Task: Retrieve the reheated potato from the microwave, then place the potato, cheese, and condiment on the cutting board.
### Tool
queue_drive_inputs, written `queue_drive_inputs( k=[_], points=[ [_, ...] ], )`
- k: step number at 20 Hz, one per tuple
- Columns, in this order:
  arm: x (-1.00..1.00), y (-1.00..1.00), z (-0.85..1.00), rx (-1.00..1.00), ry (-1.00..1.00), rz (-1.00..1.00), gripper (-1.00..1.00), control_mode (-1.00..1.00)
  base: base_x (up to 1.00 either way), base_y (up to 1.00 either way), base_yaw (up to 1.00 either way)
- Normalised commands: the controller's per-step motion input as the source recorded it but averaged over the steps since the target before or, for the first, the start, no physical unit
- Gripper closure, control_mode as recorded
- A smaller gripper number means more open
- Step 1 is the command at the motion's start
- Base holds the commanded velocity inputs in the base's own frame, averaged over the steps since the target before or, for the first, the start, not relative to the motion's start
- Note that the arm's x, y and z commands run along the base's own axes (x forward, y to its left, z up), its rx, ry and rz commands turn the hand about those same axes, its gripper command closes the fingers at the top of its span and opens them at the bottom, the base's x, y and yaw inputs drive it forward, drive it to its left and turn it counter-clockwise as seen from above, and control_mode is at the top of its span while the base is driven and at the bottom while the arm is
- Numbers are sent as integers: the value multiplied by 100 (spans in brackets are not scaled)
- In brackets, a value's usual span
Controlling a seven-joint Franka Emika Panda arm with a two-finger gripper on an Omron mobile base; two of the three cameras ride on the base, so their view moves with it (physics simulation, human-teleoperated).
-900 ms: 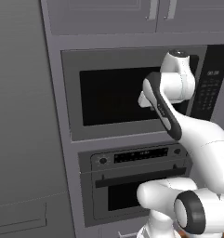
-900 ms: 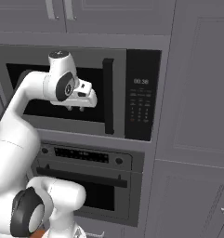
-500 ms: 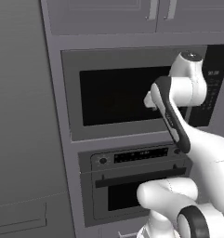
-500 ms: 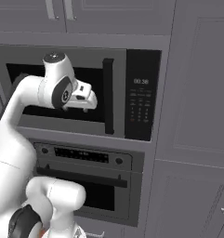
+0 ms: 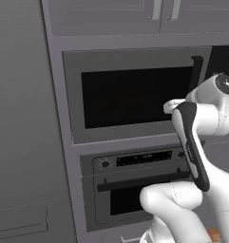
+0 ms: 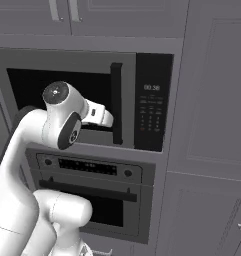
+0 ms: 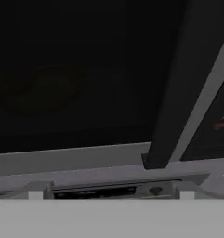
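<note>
Fingers first: the pictures show they're spread. The white arm's gripper [image 6: 106, 118] sits just beside the dark vertical door handle [image 6: 117, 102] of the wide grey built-in microwave [image 5: 135, 97], door shut. The potato can't be seen behind the dark glass. Opening step; next it needs a hook on that handle.

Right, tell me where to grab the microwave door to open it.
Grip the dark vertical handle bar at the door's right edge, beside the keypad strip of the microwave. Come straight at it from the front, fingers either side: it is tall, slim and seems to stand proud of the glass.
</note>
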Motion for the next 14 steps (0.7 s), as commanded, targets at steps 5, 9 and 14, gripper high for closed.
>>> queue_drive_inputs(
  k=[5,9,14],
  points=[
    [-1,-44,28,0,-1,0,-100,-100,0,0,0],
    [3,-47,21,0,4,0,-100,-100,0,0,0],
    [23,-31,4,0,5,0,-100,-100,0,0,0]
  ],
)
